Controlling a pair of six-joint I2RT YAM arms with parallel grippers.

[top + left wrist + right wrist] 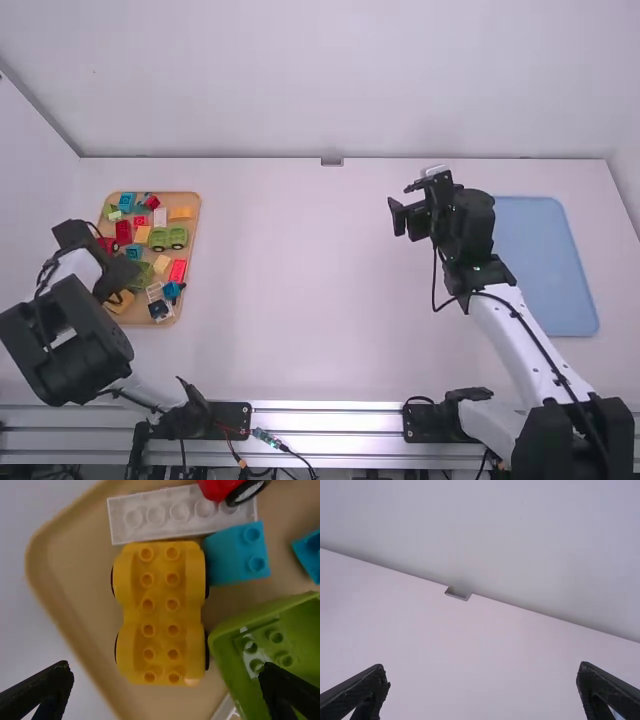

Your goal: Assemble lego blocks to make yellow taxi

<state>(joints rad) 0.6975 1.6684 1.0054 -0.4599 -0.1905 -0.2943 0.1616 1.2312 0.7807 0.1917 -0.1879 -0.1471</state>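
Hovering open above the yellow base (160,610), left claw (166,669) is likely lining up a side grip; right claw (482,668) is hanging open, well off the tray (75,545).

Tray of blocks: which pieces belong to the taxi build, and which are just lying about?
Likely for the taxi:
yellow wheeled base, before the left gripper's open fingers
yellow-orange block, tray's far end

Likely just lying about:
green wheeled base
teal block beside the yellow base
red wheeled piece
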